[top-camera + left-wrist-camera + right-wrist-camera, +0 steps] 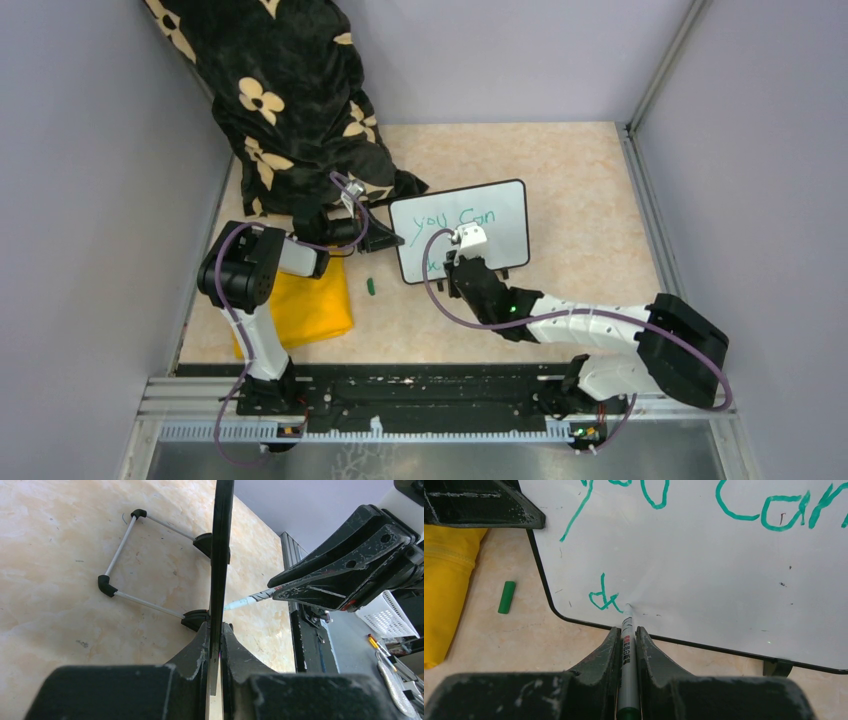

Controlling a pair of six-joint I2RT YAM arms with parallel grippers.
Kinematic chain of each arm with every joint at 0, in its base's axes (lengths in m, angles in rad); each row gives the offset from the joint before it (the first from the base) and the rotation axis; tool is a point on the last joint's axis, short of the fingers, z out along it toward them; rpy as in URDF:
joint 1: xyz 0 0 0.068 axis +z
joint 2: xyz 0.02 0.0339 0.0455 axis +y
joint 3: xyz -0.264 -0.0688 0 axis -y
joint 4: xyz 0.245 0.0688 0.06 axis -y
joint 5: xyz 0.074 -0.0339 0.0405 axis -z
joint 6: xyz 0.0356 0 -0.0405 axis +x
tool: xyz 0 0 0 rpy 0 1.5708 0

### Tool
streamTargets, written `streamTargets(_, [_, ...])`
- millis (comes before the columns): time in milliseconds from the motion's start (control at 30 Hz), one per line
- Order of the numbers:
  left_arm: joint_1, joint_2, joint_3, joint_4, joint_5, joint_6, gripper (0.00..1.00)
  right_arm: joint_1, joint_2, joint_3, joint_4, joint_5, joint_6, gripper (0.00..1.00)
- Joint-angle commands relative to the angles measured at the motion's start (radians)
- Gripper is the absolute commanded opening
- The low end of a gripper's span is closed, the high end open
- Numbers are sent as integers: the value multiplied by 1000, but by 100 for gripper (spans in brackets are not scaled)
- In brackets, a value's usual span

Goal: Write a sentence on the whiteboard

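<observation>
1. Whiteboard [510, 235]: white, thin black frame, rounded corners, standing mid-table. Green sentence [455, 217] reads "you Can" on top, w/ a "d" begun lower left.
2. L gripper [385, 240] clamped on the board's left edge. R gripper [626, 635] clamped on marker [627, 630], tip touching the board.
3. Beige marbled table [580, 180], grey walls. Yellow cloth [305, 305] & green cap [371, 286] lie left of the board.

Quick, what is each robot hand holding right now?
The left gripper: fingers closed on the whiteboard edge.
The right gripper: fingers closed on the marker.
</observation>
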Motion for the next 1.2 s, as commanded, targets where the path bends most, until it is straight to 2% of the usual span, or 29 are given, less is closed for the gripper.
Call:
streamTargets(0, [-20,29,-4,-99,-14,28,0,-23,-7,57,30,36,-20,0])
streamTargets(1167, [-23,29,-3,-105,-13,32,0,-23,32,71,76,-46,-12,0])
